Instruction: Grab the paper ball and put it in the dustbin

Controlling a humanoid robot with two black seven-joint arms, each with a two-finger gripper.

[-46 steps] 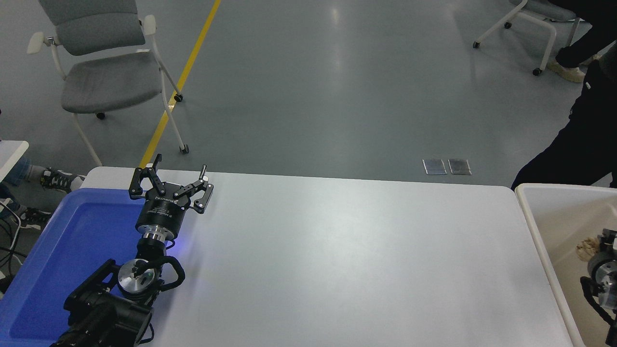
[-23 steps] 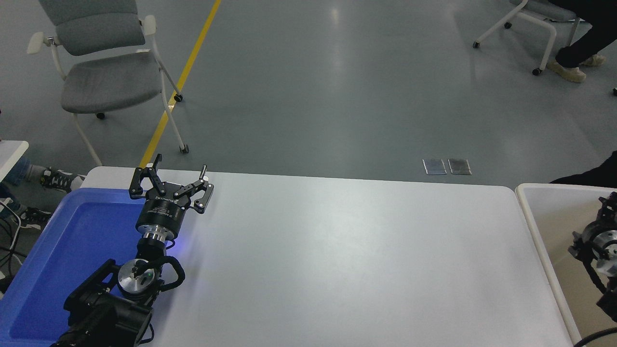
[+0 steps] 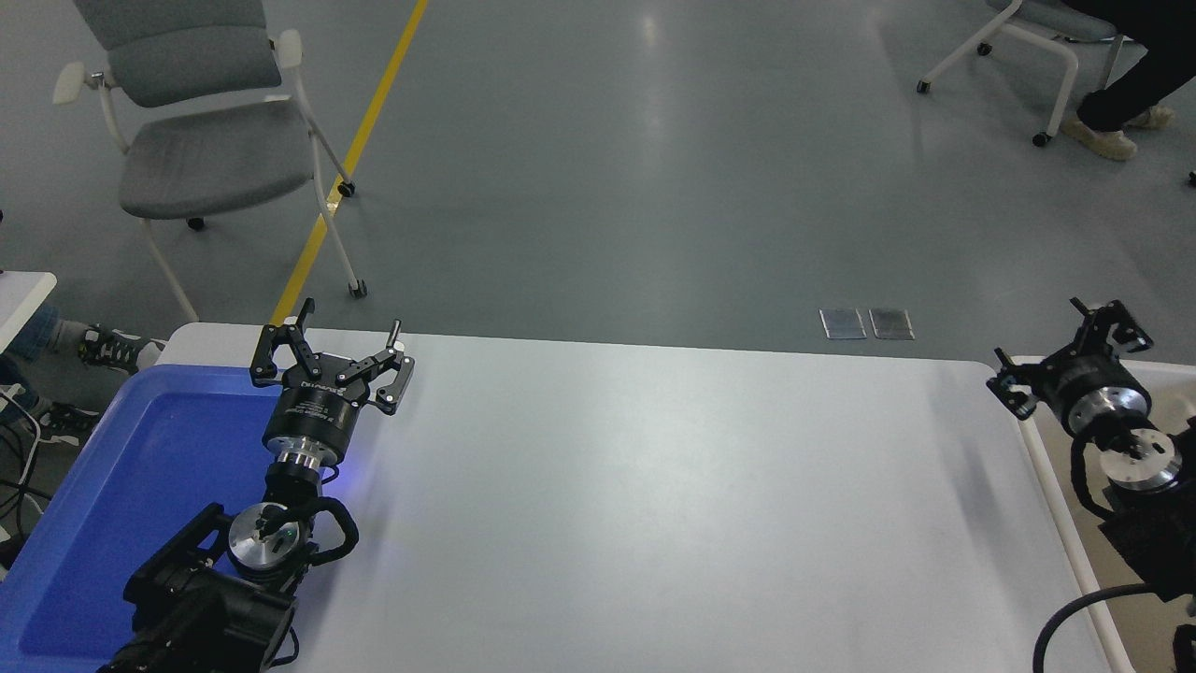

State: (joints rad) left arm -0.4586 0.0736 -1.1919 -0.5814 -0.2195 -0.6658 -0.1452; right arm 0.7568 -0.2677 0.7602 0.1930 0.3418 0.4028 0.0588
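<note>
open black right gripper (image 3: 1070,348) over smooth white-rimmed dustbin (image 3: 1051,486)

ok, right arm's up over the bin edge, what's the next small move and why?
Probably retract the right hand toward a parked pose. It looks open and holds nothing, above the dustbin rim, and no paper ball shows on the white table. The left hand sits parked by the blue tray.

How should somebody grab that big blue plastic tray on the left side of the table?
Pinch the big blue plastic tray's raised rim from above, one finger inside and one outside. Its flat floor gives nothing to squeeze. The far-left edge is probably best, because the left gripper and its black arm hang over the tray's right side.
</note>
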